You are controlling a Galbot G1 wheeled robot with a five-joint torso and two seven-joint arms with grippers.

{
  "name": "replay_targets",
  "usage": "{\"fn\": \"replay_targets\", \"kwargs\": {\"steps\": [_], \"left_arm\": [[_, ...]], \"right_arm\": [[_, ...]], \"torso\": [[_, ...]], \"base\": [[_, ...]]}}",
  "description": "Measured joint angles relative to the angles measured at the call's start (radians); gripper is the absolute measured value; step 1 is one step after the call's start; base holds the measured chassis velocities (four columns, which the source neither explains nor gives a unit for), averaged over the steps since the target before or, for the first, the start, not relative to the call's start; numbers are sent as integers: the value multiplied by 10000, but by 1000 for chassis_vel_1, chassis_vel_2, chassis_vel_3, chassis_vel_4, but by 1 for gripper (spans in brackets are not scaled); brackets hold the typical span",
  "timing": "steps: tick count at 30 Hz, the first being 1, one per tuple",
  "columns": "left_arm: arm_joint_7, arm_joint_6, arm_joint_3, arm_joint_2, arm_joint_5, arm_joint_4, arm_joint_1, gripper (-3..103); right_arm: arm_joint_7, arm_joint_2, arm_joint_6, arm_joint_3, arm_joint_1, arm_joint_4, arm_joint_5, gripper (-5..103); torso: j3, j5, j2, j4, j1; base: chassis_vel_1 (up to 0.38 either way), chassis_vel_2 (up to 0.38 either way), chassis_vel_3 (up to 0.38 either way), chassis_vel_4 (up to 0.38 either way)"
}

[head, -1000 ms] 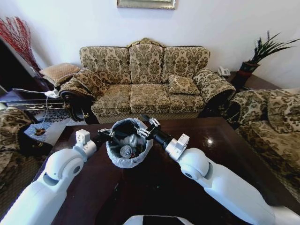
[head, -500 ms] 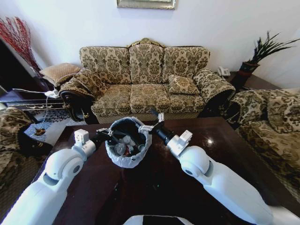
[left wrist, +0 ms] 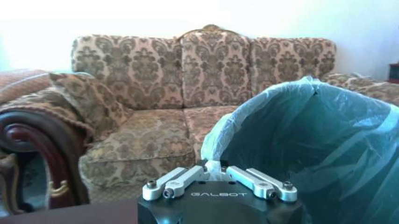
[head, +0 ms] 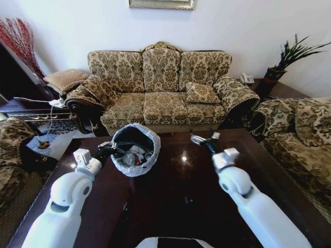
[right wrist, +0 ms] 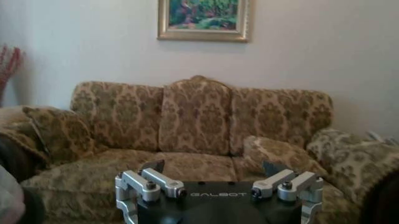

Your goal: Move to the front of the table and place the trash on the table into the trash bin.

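The trash bin [head: 147, 138], black with a pale bag over its rim, stands tilted on the dark glossy table [head: 181, 199], left of centre. Trash lies inside it: white crumpled scraps [head: 135, 150] and a clear bottle [head: 128, 159] with a red label. My left gripper [head: 109, 148] is at the bin's left side, shut on the rim. In the left wrist view the left gripper [left wrist: 216, 166] pinches the edge of the bag [left wrist: 311, 135]. My right gripper [head: 204, 137] hovers open over the table to the right of the bin, apart from it; the right gripper [right wrist: 213, 167] holds nothing.
A patterned sofa [head: 160, 85] stands beyond the table's far edge, with an armchair [head: 300, 129] at the right and another seat [head: 15, 142] at the left. A plant [head: 282, 62] sits on a side table at the back right.
My right gripper has left the bin's right rim and swung out to the right, open. The bin has shifted left and tilted, still held by the left gripper.
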Motion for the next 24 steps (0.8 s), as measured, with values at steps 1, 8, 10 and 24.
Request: {"fn": "replay_targets", "kwargs": {"steps": [1, 8, 10, 24], "left_arm": [[0, 0, 0, 0, 0, 0, 0, 2], [-89, -100, 106, -441, 563, -83, 130, 2], [-84, -104, 106, -474, 600, -121, 168, 2], [-250, -662, 104, -714, 641, -359, 476, 2]], "right_arm": [[0, 0, 0, 0, 0, 0, 0, 100], [-366, 134, 865, 1155, -1095, -508, -225, 100], [-376, 137, 948, 1237, -1040, -628, -256, 100], [-497, 135, 1334, 1531, -848, -1087, -380, 100]], "torso": [[0, 0, 0, 0, 0], [-11, -1, -15, -2, -11], [-18, 0, -32, -3, -21], [-99, 3, -197, -1, -98]], "base": [[8, -109, -1, 156], [15, -309, -13, 311], [51, -466, -22, 469], [151, -377, -114, 411]]}}
